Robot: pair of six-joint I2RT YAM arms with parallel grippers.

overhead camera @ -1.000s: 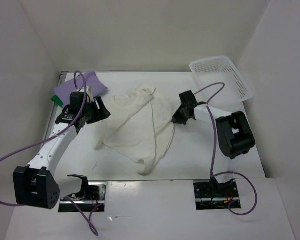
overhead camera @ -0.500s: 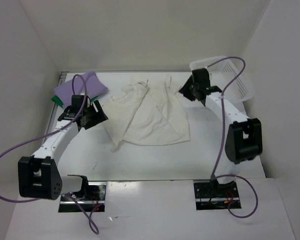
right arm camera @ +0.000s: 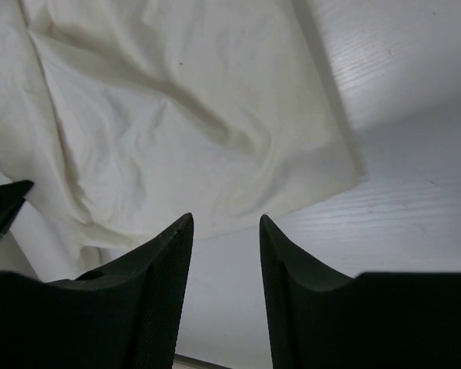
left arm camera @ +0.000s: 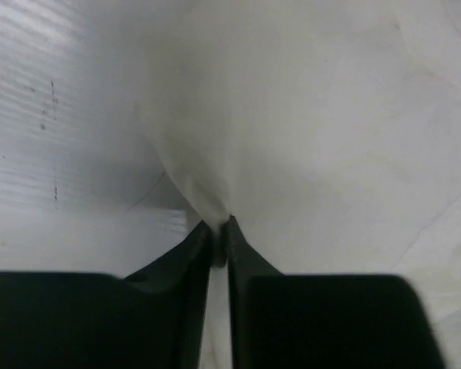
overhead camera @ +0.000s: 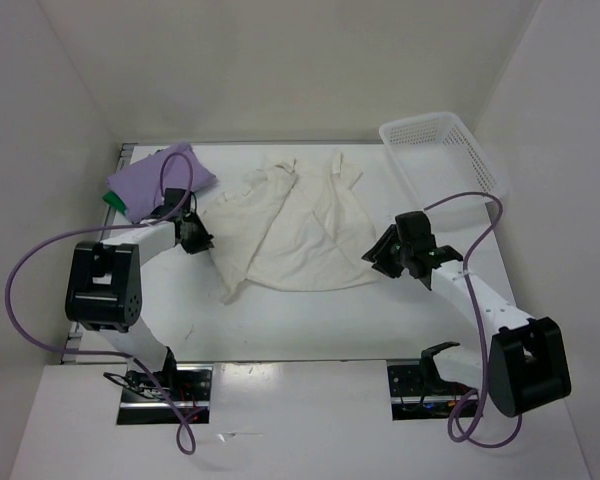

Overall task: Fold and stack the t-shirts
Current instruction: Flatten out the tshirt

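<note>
cream t-shirt [overhead camera: 300, 235]: spread open, creased, mid-tabletop [overhead camera: 310, 320]. left gripper [overhead camera: 202, 240]: clamped on its left edge. right gripper [overhead camera: 377, 257]: jaws apart, empty, beside its near right corner. lavender t-shirt [overhead camera: 150, 178]: folded, far left, green t-shirt [overhead camera: 112, 199] peeking from beneath. mesh basket [overhead camera: 480, 165]: far right.

The table [overhead camera: 310, 320] nearside of the cream shirt [overhead camera: 300, 230] is open; the basket [overhead camera: 477, 160] blocks the far-right corner.

The cream t-shirt [overhead camera: 295, 225] is plain, unpatterned off-white. The lavender t-shirt [overhead camera: 150, 175] is pale purple, and the green t-shirt [overhead camera: 112, 198] beside it is bright. The basket [overhead camera: 450, 150] is white mesh, the table [overhead camera: 310, 320] white, the cables [overhead camera: 460, 196] purple.
</note>
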